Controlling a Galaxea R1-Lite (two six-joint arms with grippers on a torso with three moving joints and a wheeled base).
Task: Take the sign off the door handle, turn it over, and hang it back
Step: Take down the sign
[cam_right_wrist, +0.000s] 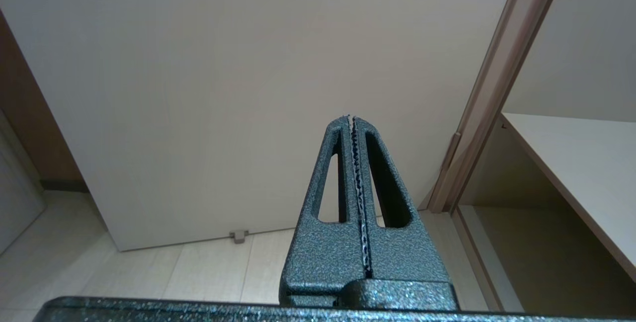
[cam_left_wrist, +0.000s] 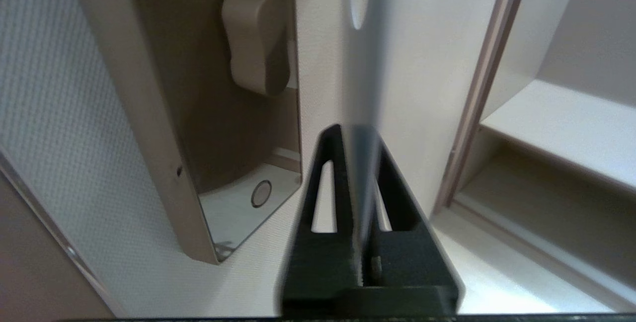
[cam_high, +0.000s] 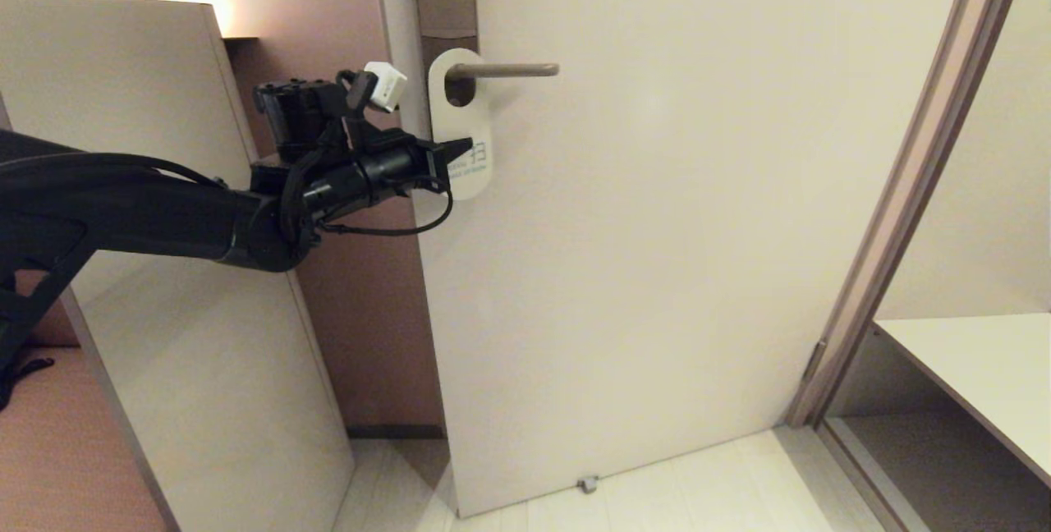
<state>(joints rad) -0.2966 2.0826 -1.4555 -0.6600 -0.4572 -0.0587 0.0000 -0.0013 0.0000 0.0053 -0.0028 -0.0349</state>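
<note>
left tool [cam_high: 461,148]: clamped on sign's [cam_high: 460,117] lower edge | sign: hanging on door handle [cam_high: 505,70]

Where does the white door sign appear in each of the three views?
Head view: the sign hangs on the door handle, upper centre, with the left gripper shut on its lower part.
Left wrist view: the sign is seen edge-on, a grey vertical strip running up from the left gripper.
Right wrist view: not in it.
Shared landmark: the door frame.
</note>
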